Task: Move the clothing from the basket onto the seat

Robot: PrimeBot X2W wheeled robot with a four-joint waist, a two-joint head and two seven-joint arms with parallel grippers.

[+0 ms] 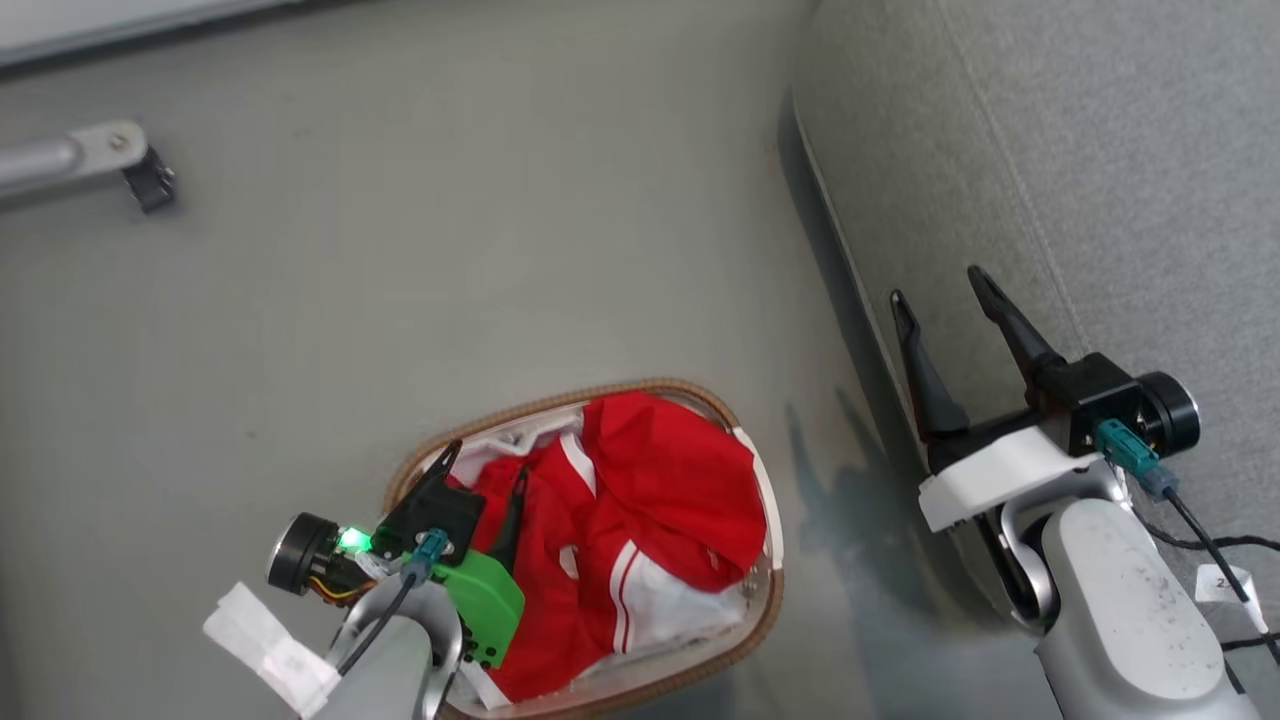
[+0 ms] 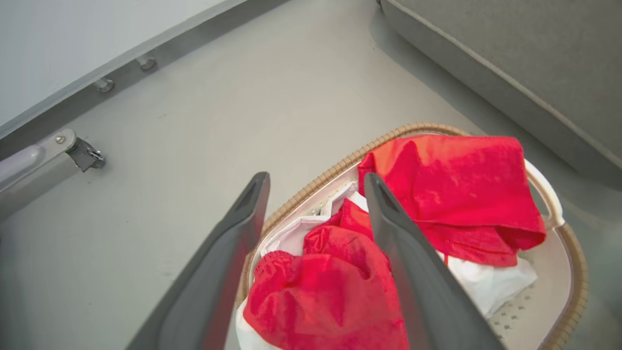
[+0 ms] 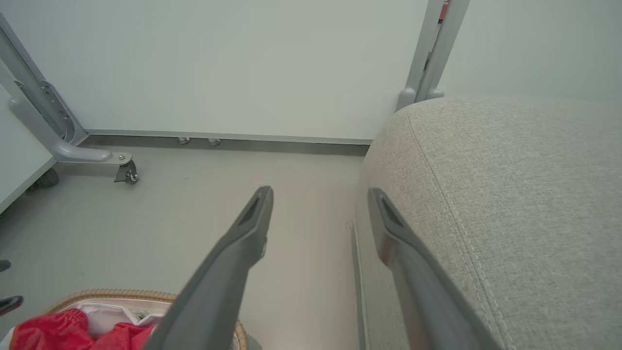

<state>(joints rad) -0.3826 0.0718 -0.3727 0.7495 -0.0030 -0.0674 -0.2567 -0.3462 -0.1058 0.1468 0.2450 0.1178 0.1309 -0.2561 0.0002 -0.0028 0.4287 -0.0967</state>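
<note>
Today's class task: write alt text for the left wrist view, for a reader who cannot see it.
The open left tool points at a white, brown-rimmed basket full of crumpled red clothing with white fabric beneath. The basket stands on a pale grey floor, close to a grey upholstered seat at upper right.

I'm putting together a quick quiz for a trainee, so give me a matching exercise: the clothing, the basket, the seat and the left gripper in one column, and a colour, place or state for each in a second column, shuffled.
Column A
1. clothing
2. basket
3. seat
4. left gripper

Column B
a. grey fabric, at the robot's right
b. open, over the basket
c. red with white trim, heaped up
d. brown woven-look rim, white inside

Pairs: 1-c, 2-d, 3-a, 4-b
</note>
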